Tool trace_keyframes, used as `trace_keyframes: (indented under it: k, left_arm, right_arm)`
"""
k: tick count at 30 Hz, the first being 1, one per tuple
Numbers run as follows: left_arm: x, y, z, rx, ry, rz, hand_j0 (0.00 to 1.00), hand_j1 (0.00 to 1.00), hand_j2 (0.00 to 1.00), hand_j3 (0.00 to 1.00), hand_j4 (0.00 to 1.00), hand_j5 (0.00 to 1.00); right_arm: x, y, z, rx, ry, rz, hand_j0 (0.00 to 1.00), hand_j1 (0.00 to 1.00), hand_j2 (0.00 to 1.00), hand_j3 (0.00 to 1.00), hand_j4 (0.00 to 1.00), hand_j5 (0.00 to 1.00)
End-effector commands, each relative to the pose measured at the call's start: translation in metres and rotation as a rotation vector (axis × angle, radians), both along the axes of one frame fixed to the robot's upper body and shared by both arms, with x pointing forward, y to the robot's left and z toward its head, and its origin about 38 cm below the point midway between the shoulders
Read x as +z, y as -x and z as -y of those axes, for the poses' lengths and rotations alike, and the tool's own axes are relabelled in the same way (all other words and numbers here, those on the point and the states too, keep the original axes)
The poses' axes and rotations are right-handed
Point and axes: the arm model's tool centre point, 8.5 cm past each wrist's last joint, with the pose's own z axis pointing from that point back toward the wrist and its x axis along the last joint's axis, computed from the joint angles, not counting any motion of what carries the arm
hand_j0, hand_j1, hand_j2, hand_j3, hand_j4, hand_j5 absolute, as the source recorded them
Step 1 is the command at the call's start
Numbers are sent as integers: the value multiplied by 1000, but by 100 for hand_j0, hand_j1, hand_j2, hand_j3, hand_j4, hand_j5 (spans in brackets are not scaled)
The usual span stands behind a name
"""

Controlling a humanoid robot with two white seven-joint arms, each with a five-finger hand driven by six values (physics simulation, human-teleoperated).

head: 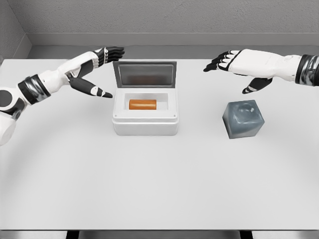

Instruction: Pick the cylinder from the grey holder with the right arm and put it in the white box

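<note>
An orange cylinder (pixel 142 104) lies on its side inside the white box (pixel 145 125), whose lid (pixel 145 73) stands raised at the back. To the right sits the grey holder (pixel 243 119) with a hollow top and nothing in it. My right hand (pixel 234 69) hovers above and behind the holder, fingers spread, holding nothing. Left of the box, my left hand (pixel 102 69) is also spread, its thumb pointing toward the box's left wall.
Everything stands on a white table (pixel 159 189) whose front edge runs along the bottom of the view. A grey wall rises behind the table's far edge.
</note>
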Motion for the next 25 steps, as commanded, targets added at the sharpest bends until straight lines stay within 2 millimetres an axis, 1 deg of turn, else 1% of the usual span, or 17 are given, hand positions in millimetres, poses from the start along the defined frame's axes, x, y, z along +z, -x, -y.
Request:
trace_keyframes:
  k: [1, 2, 8, 9, 11, 13, 14, 18, 19, 21, 22, 24, 25]
  left_arm:
    - [4, 2, 1, -10, 6, 8, 100, 100, 100, 100, 100, 100]
    - [1, 3, 0, -9, 5, 2, 100, 100, 100, 100, 100, 100]
    - [9, 8, 3, -32, 2, 21, 100, 100, 100, 100, 100, 100]
    - [9, 13, -1, -35, -4, 21, 100, 100, 100, 100, 100, 100]
    - [10, 17, -2, -44, 1, 22, 100, 100, 100, 100, 100, 100]
    - [13, 17, -5, -38, 12, 21, 100, 100, 100, 100, 100, 100]
    - [13, 17, -9, -31, 8, 20, 100, 100, 100, 100, 100, 100]
    - [13, 16, -14, -18, 8, 16, 100, 100, 100, 100, 100, 100]
    - [10, 15, -21, -2, 0, 10, 100, 100, 100, 100, 100, 100]
    - [0, 14, -41, 32, -13, 52, 100, 100, 100, 100, 100, 100]
    - [-3, 14, -47, 44, -16, 61, 100, 100, 100, 100, 100, 100]
    - [-9, 15, -55, 55, -48, 72, 100, 100, 100, 100, 100, 100]
    - [-9, 15, -55, 56, -49, 71, 100, 100, 100, 100, 100, 100]
  right_arm:
    - [1, 0, 0, -2, -6, -1, 100, 100, 100, 100, 100, 100]
    - [1, 0, 0, -2, -6, -1, 100, 100, 100, 100, 100, 100]
    - [2, 0, 1, -2, -4, 1, 100, 100, 100, 100, 100, 100]
    - [2, 0, 1, -2, -4, 1, 100, 100, 100, 100, 100, 100]
    - [3, -1, 0, -2, -4, 4, 100, 100, 100, 100, 100, 100]
    - [3, 0, 1, -4, 0, 4, 100, 100, 100, 100, 100, 100]
    - [4, 0, 6, -12, 7, 6, 100, 100, 100, 100, 100, 100]
    - [3, 1, 7, -13, 8, 1, 100, 100, 100, 100, 100, 100]
    - [-1, 1, 6, -12, 11, -8, 100, 100, 100, 100, 100, 100]
    - [-2, 1, 6, -11, 12, -10, 100, 100, 100, 100, 100, 100]
    - [-2, 1, 6, -11, 12, -10, 100, 100, 100, 100, 100, 100]
    - [0, 1, 8, -15, 16, -6, 100, 100, 100, 100, 100, 100]
    - [0, 1, 8, -15, 16, -6, 100, 100, 100, 100, 100, 100]
